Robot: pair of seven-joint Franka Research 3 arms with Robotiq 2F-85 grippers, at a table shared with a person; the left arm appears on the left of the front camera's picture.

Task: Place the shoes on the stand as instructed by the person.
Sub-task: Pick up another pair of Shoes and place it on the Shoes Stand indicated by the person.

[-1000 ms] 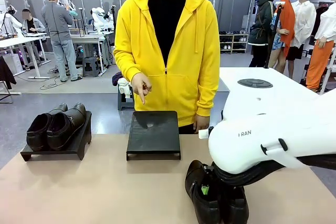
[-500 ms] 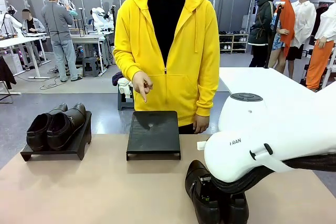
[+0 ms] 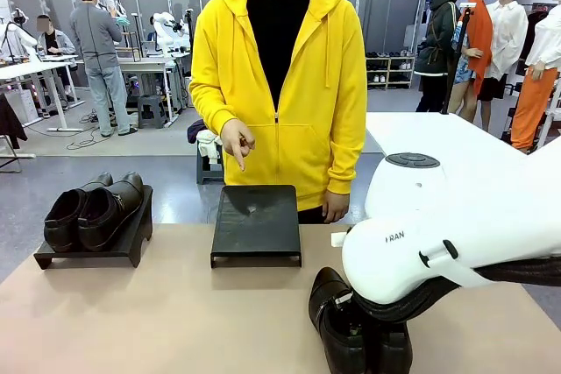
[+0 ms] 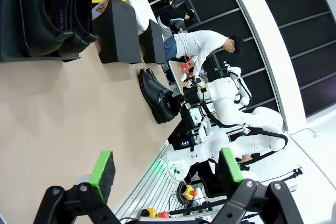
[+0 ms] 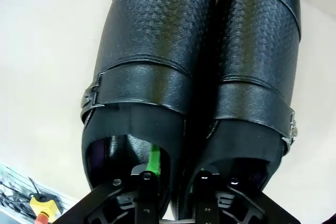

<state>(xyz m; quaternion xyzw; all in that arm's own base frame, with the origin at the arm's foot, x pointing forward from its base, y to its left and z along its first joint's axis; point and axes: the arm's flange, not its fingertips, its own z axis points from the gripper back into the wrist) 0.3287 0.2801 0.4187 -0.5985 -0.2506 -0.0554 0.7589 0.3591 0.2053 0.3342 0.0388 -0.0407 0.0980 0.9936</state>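
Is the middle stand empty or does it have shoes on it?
Empty: the middle stand has a bare top; one pair of black shoes sits on the table.

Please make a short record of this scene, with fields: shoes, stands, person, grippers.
Black pair: glossy black leather shoes on left black stand
Black pair: glossy black leather shoes on beige table
Middle black stand: bare
Person's hand: points down at it
Right gripper: finger inside each black shoe on table, shut
Left gripper: open, above table

centre: matte black wedge stand (image 3: 256,221) top free | just above: person's pointing hand (image 3: 237,144) | left: glossy black leather shoes (image 3: 92,208) fill second stand (image 3: 136,241) | lower left: tan worktop (image 3: 131,321) open
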